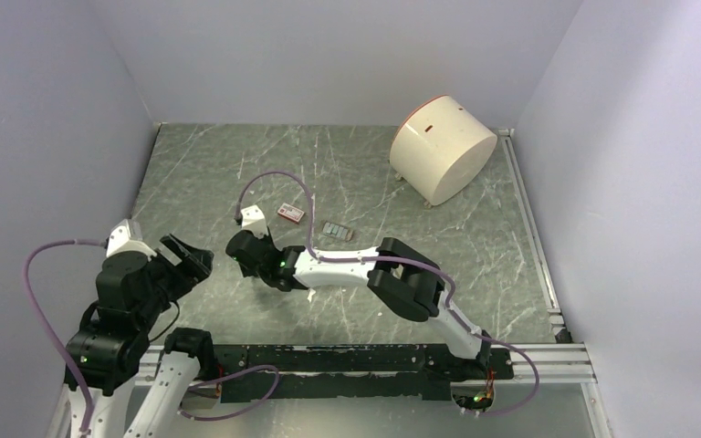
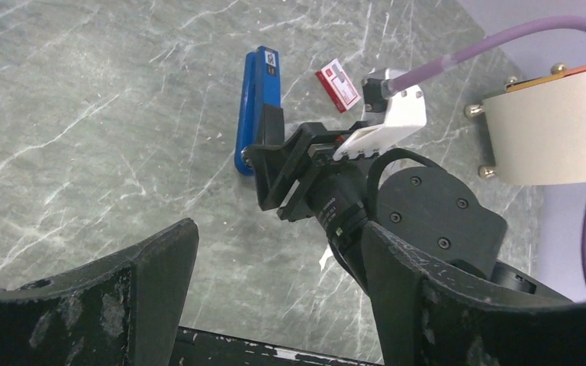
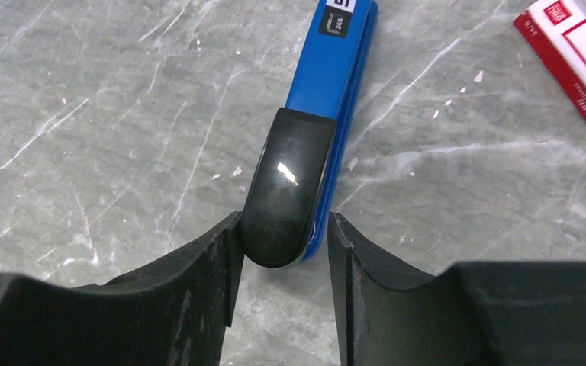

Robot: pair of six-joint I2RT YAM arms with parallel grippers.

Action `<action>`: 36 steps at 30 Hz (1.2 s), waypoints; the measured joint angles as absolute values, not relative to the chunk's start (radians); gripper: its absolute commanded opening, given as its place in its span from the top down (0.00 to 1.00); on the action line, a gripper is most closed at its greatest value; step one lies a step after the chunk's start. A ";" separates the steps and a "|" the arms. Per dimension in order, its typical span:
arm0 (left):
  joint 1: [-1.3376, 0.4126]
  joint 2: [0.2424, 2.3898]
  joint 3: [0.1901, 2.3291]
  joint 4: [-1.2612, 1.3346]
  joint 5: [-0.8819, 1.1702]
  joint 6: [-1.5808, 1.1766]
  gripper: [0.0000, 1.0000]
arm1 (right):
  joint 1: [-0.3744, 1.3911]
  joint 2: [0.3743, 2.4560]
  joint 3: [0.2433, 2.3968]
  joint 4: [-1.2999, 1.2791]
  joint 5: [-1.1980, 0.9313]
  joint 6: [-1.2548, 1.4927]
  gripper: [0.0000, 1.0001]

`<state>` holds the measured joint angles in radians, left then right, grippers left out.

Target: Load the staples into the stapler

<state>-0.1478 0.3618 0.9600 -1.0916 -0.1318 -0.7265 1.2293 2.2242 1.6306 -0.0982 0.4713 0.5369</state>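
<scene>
Slippage seems the likely snag: jaws of the right gripper (image 3: 282, 229) sit narrow around just the slick rounded black tail of the stapler (image 3: 336, 84), flat on the counter (image 3: 84, 91) at frame centre, staples (image 3: 580, 53) upper right, left gripper (image 1: 190, 258) jaws wide, empty.

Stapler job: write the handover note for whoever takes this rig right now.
Left claw: open, empty, hovering at the left.
Right claw: straddles the black rear end of the slim blue stapler, one finger touching, the other just off; not clamped.
Stapler lies on the grey marble table; small pinkish-red and white staple box lies beyond it, apart.
Done: stapler reached only.
Left: grip stapler, open it, insert staples.
</scene>
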 measured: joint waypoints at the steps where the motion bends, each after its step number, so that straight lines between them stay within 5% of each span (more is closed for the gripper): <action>1: -0.148 0.364 0.954 -1.088 -0.132 -0.727 0.17 | 1.229 2.224 1.631 -0.098 0.477 0.531 0.59; 8: -0.147 0.422 0.873 -1.036 -0.120 -0.731 0.18 | 1.228 2.199 1.585 -0.090 0.502 0.499 0.71; 11: -0.147 0.469 0.813 -0.993 -0.095 -0.731 0.14 | 1.227 2.146 1.514 -0.096 0.511 0.496 0.71; 12: -0.147 0.488 0.793 -0.974 -0.085 -0.733 0.05 | 1.226 2.123 1.486 -0.101 0.513 0.497 0.71; 15: -0.147 0.551 0.733 -0.912 -0.052 -0.737 0.04 | 1.219 2.046 1.393 -0.120 0.511 0.514 0.72; 23: -0.147 0.754 0.588 -0.647 0.104 -0.741 0.37 | 1.150 1.896 1.229 -0.137 0.414 0.609 0.73; 36: -0.282 1.138 0.424 -0.193 0.368 -0.742 0.41 | 1.056 1.866 1.167 -0.084 0.186 0.757 0.76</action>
